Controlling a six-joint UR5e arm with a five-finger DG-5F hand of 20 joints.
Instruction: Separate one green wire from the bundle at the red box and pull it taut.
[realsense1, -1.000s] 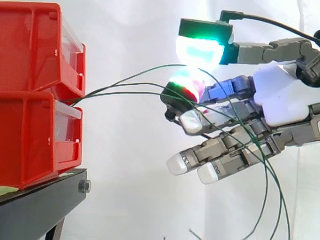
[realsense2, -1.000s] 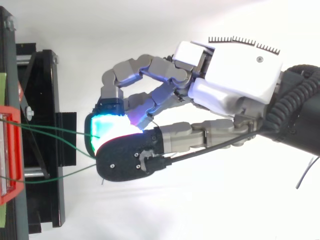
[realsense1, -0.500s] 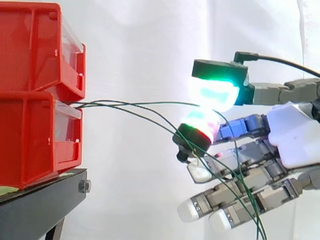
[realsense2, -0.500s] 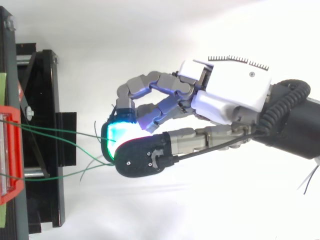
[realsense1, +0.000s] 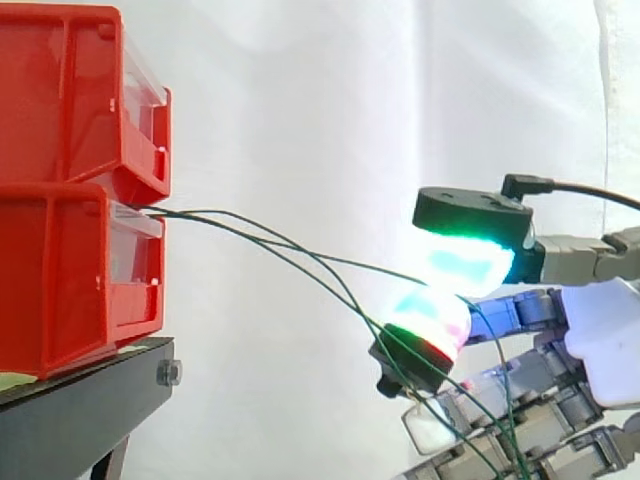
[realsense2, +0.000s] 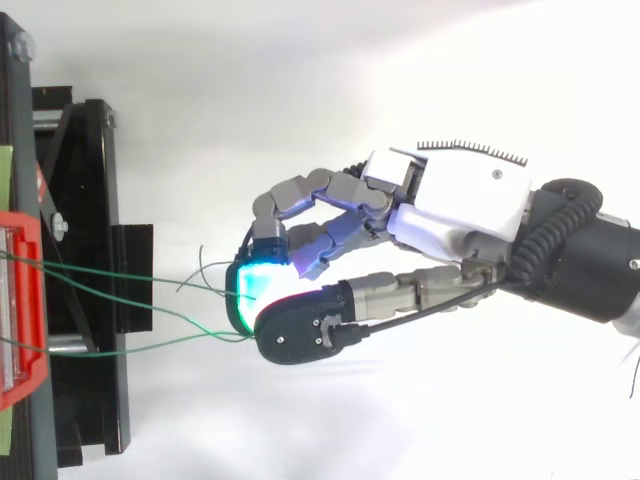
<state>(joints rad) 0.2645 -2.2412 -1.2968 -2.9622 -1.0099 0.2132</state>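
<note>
Thin green wires (realsense1: 350, 263) leave the front of the lower red box (realsense1: 80, 280) and slope down to the right toward my hand (realsense1: 610, 340). My hand is low at the right. Its thumb pad (realsense1: 470, 265) glows cyan-green and presses against a red-edged finger pad (realsense1: 430, 320), pinching one green wire between them. The other wires slip past under the pads and drop out of sight. From above, the hand (realsense2: 470, 200) sits right of the stand, and the wires (realsense2: 130, 347) fan from the red box (realsense2: 20, 300) to its pads.
Two red bins are stacked on a black stand (realsense1: 80, 400) at the left, with a white curtain behind. Loose green wire ends (realsense2: 200, 270) curl up in the gap between the stand (realsense2: 90, 300) and the hand.
My hand has moved right and downward, away from the red boxes, keeping its pinch. The wires have been drawn out longer and now slope down instead of running level.
</note>
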